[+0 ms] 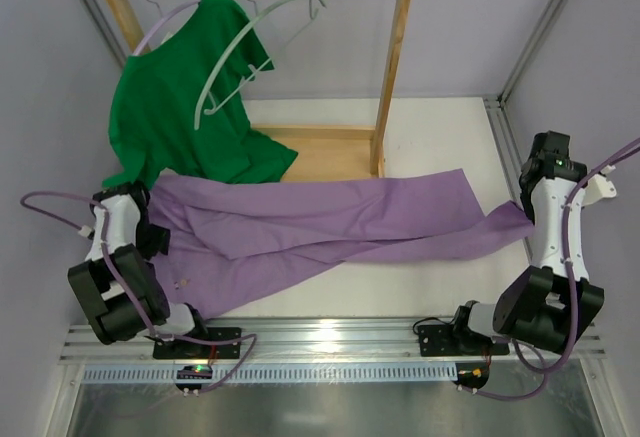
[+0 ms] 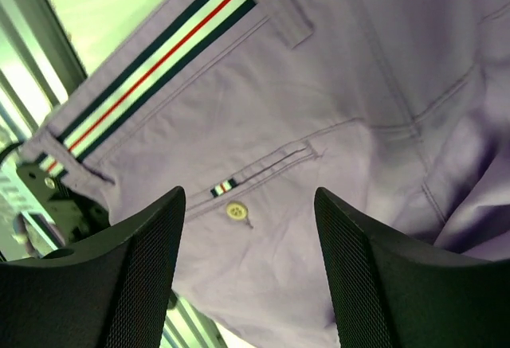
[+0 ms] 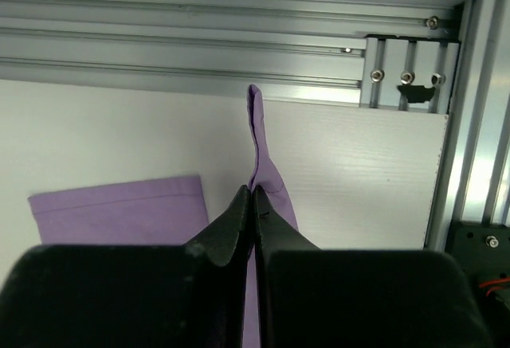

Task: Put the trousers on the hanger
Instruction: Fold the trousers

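The lilac trousers [image 1: 330, 222] lie spread across the table, waist at the left and leg ends at the right. My left gripper [image 1: 153, 237] hovers over the waist end, open. In the left wrist view its fingers [image 2: 151, 236] stand wide apart above the back pocket button [image 2: 236, 211] and striped waistband [image 2: 151, 65], with nothing between them. My right gripper [image 1: 527, 209] is shut on the hem of one trouser leg [image 3: 267, 174], pinched into a ridge at the fingertips [image 3: 253, 191]. The pale grey-green hanger [image 1: 228, 54] hangs empty from the wooden rack's top rail.
The wooden rack [image 1: 392, 77] stands at the back, its base board beside the trousers. A dark green T-shirt [image 1: 170, 107] on a lavender hanger drapes down onto the trousers' upper left edge. Aluminium rails [image 3: 199, 53] border the table at the right and near edges.
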You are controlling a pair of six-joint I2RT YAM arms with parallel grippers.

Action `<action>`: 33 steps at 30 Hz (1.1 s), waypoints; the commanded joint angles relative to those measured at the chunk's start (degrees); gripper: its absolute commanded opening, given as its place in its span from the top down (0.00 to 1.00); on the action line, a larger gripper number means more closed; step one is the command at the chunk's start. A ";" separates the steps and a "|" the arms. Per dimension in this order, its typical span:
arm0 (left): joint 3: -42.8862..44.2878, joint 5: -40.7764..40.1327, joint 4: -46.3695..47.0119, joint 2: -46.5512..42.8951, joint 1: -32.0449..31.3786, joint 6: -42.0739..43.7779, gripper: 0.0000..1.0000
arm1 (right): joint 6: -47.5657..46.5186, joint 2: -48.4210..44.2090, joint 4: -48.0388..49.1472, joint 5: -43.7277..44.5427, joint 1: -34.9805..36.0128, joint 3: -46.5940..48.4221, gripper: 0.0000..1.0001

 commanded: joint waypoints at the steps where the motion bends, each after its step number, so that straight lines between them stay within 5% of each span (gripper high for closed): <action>1: -0.73 3.23 -6.15 -1.93 1.83 -5.85 0.34 | -4.66 -2.58 6.55 -1.45 -0.28 0.66 0.96; 7: -3.54 5.60 -7.30 -2.37 8.50 -6.21 0.31 | -6.95 0.23 8.40 -3.92 -0.28 0.84 0.96; 12: -7.94 2.62 -6.60 -3.95 12.73 -6.99 0.41 | -8.53 0.32 10.34 -6.37 -0.28 0.92 0.96; 16: -8.90 6.39 -1.62 -4.49 12.65 -8.67 0.74 | -8.89 -0.47 10.51 -5.59 -0.63 0.75 0.96; 23: -7.94 2.18 2.44 5.43 12.65 -7.18 1.00 | -10.38 0.32 10.86 -7.16 -5.90 -0.92 0.96; 33: -0.05 -0.81 9.91 11.68 12.21 0.10 0.99 | -11.96 -4.60 9.02 -8.83 -8.28 0.49 0.96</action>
